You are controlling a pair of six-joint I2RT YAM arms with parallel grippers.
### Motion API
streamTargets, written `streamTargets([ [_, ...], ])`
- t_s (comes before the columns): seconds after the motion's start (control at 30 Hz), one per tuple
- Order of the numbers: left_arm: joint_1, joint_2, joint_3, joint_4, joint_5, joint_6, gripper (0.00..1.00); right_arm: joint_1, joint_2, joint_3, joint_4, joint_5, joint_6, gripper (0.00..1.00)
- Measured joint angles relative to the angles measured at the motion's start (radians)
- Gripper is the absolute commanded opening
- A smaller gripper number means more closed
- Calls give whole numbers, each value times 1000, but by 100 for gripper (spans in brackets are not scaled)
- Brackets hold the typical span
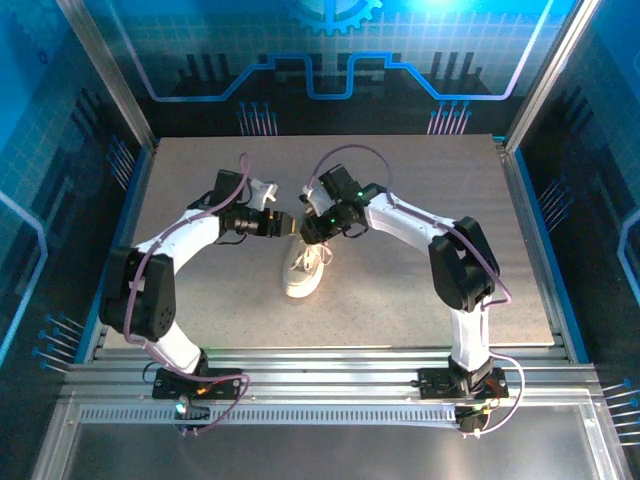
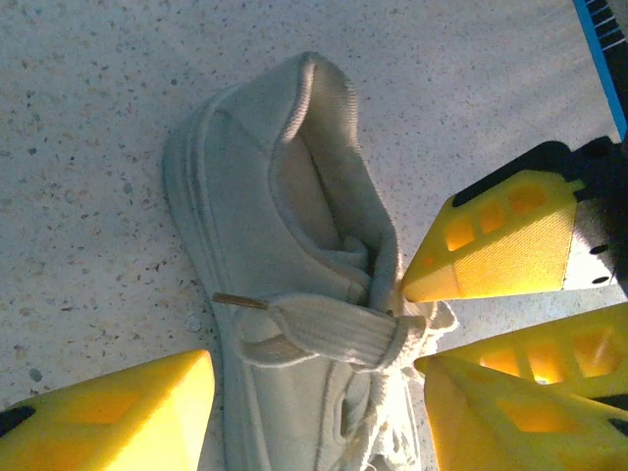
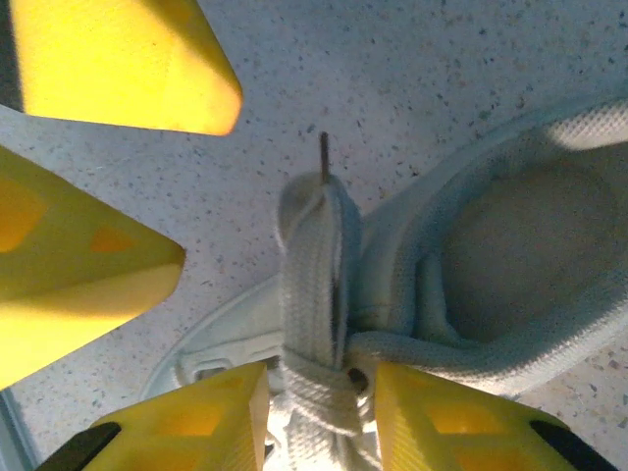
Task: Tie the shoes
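**Crowded over the knot, and nothing pinning the shoe**

Closest to my side, the sneaker [image 1: 302, 270] lies mid-table between the two arms, loose on the speckled table [image 1: 420, 290]. Both grippers meet over its far end, very close together.

My right gripper [image 3: 322, 394] is narrow, with a finger on either side of the bunched laces [image 3: 316, 388] at the crossing. I cannot tell whether the pads actually bite. A flat loop [image 2: 329, 334] runs out sideways from there, and its brown aglet [image 2: 240, 301] pokes past the shoe's side. My left gripper [image 2: 316, 368] stands wide over that loop and holds nothing.

My worries from here:
- **Dragging:** the shoe looks light and unrestrained, so any pull on the laces may drag or tip it instead of tightening.
- **Loop slipping:** the tail beyond the loop looks short, so a tug could slide the aglet back through and undo the loop.
- **Collision or wrong grab:** with the fingers this close, closing the left could knock the right, or grab the canvas collar instead of the lace.
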Motion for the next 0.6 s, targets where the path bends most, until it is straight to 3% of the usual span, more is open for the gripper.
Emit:
streamTargets([
  [0.6,0,108,6,113,-3,-106,49,0,23,6,3,1,-5,27],
])
